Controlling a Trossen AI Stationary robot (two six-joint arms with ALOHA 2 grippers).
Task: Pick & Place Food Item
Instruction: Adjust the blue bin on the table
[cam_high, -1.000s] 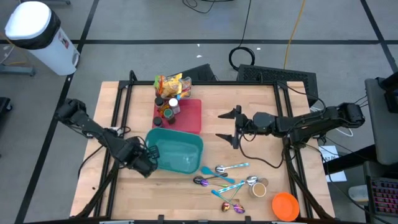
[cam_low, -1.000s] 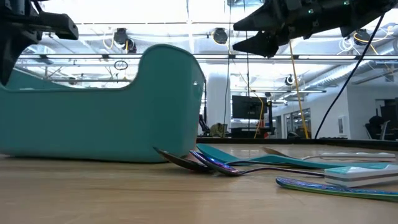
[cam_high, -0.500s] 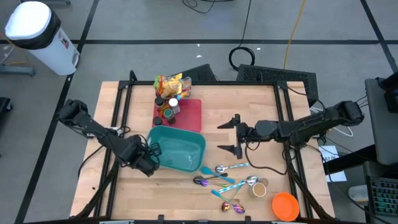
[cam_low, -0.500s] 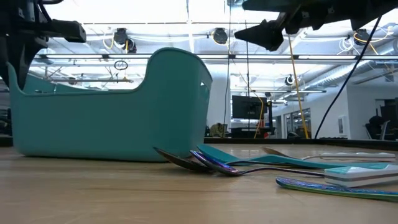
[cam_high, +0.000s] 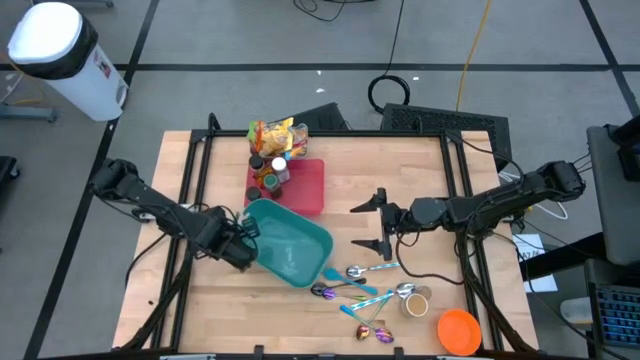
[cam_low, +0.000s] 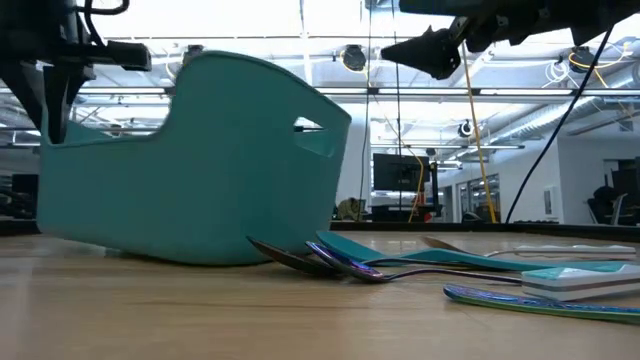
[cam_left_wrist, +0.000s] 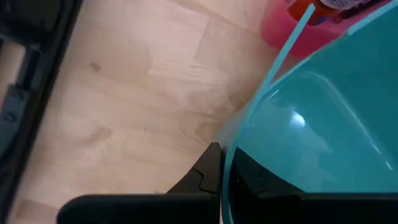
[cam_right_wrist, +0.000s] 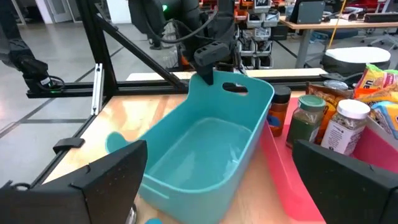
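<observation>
overhead view: even, bright room light, soft short shadows under arms on pale wood table (cam_high: 420, 160). low view: strong backlight from ceiling lamps (cam_low: 352, 57) and bright ceiling, sky-like glare along top; arms read as dark silhouettes; table foreground softly out of focus. left wrist view: teal bin (cam_left_wrist: 323, 143) very close to tool, blurred, with white glare spot on its inner wall; wood grain soft. right wrist view: own fingers (cam_right_wrist: 106, 180) dark and out of focus near lens, bin beyond them sharp, glossy sheen inside.
</observation>
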